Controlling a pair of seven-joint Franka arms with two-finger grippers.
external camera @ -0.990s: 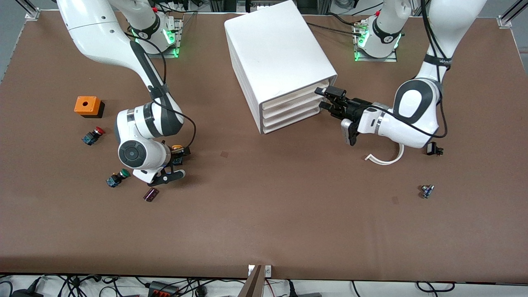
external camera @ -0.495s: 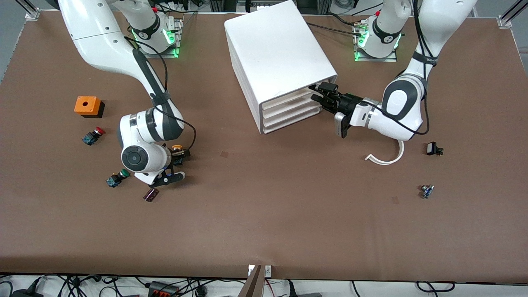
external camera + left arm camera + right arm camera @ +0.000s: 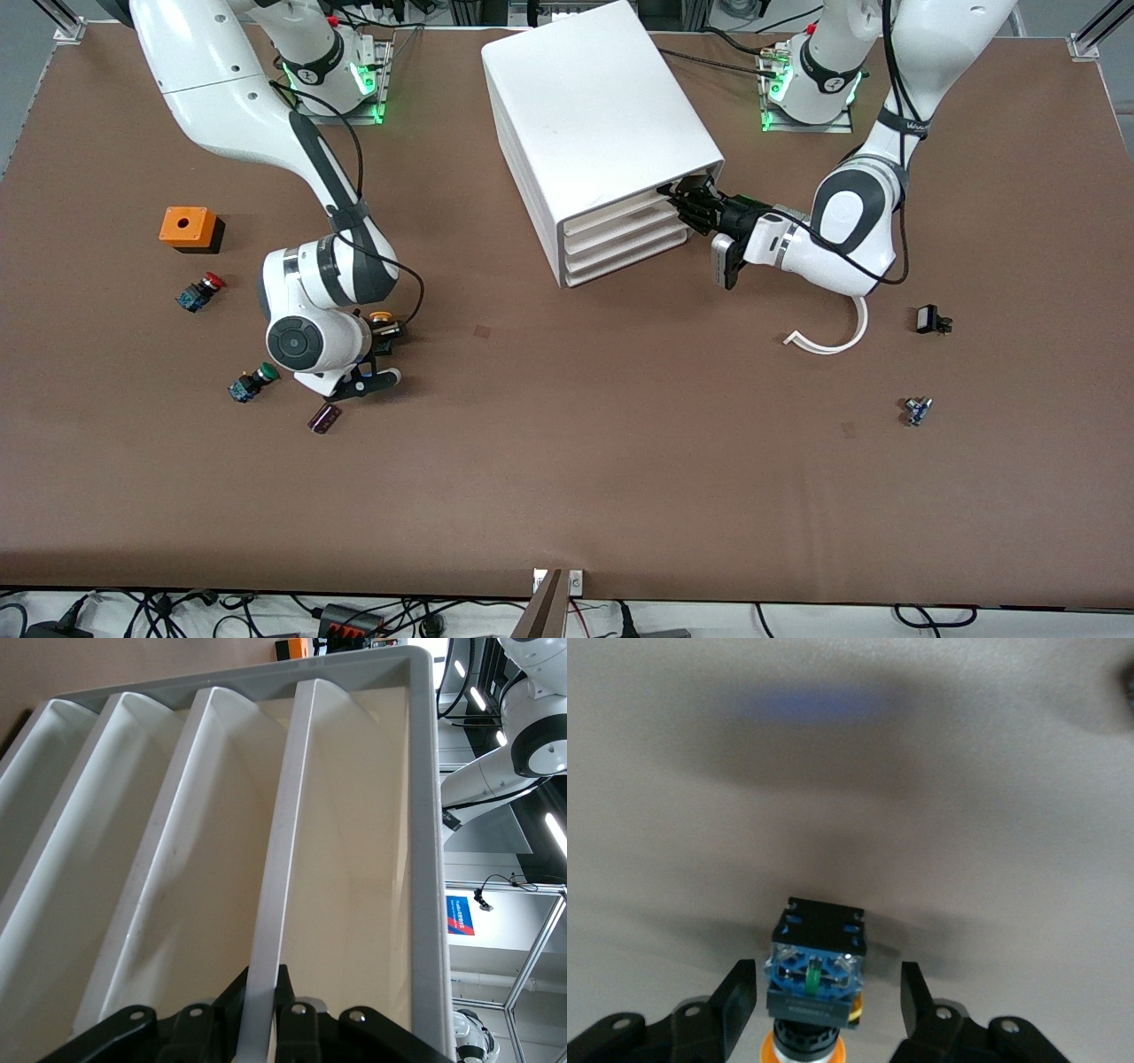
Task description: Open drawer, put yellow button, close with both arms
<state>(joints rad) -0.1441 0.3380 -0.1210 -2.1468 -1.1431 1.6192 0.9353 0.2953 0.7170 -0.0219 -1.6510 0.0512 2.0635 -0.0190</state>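
left gripper pinches drawer lip; right gripper spread around yellow button

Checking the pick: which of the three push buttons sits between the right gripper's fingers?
The yellow button, between the right gripper's open fingers; the red button and green button lie apart.

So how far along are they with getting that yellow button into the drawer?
Early on; nothing is finished. The top drawer looks shut inside the cabinet, with the left gripper at its front edge, its fingers either side of the lip in the left wrist view. The right gripper is open around the yellow button, which sits on the table, ungripped. Left: pulling open, picking up, dropping in, closing.
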